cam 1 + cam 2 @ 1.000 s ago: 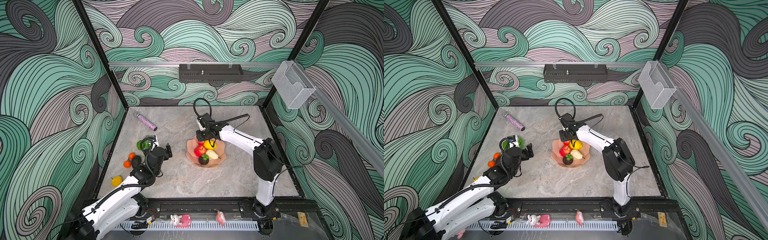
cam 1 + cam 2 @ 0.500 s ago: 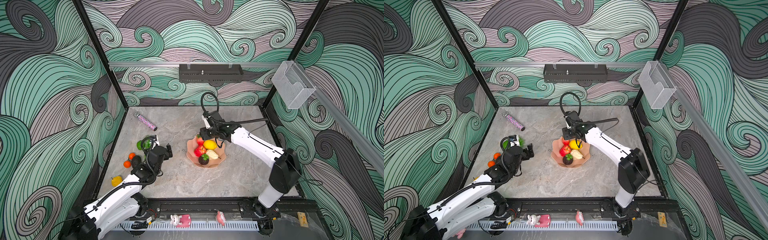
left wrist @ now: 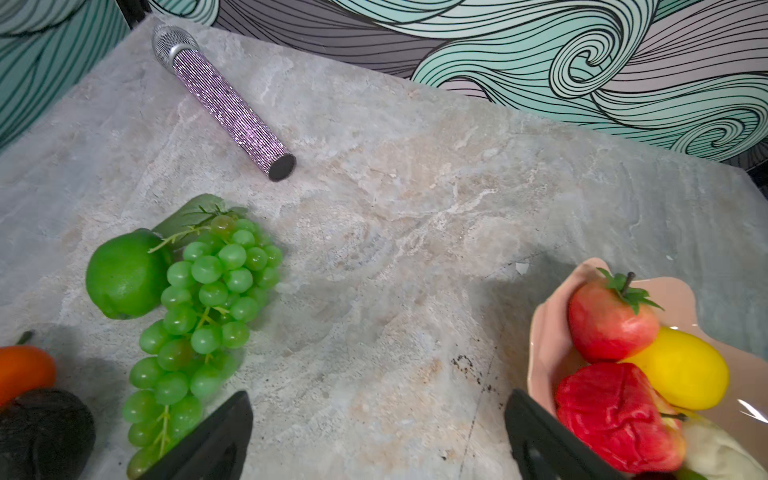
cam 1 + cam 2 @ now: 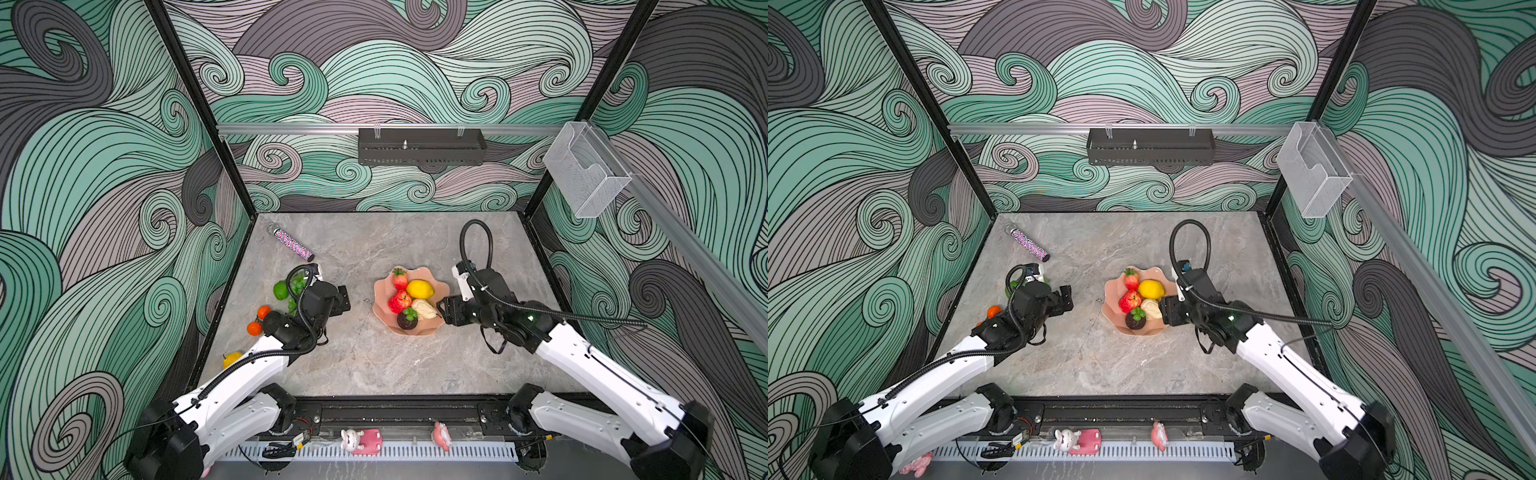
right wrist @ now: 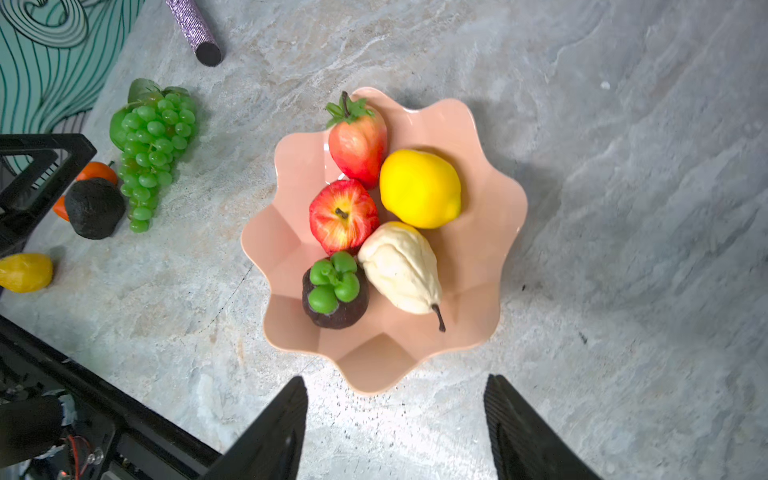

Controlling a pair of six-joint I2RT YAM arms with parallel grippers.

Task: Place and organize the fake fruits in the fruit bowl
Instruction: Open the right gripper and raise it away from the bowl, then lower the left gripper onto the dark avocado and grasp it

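Observation:
The salmon-pink fruit bowl holds a strawberry, a yellow lemon, a red apple, a cream pear and a mangosteen. By the left wall lie a lime, a grape bunch, two oranges, a dark avocado and another lemon. My right gripper hovers open and holding nothing at the bowl's right edge. My left gripper stands wide open over bare table between grapes and bowl.
A sparkly pink-purple tube lies at the back left of the table. A black rack hangs on the back wall and a clear box on the right wall. Small pink toys sit on the front rail.
My right gripper has let go of the strawberry in the bowl, pulled back from the bowl's far side to its right edge, and its jaws have widened. The left arm has hardly moved.

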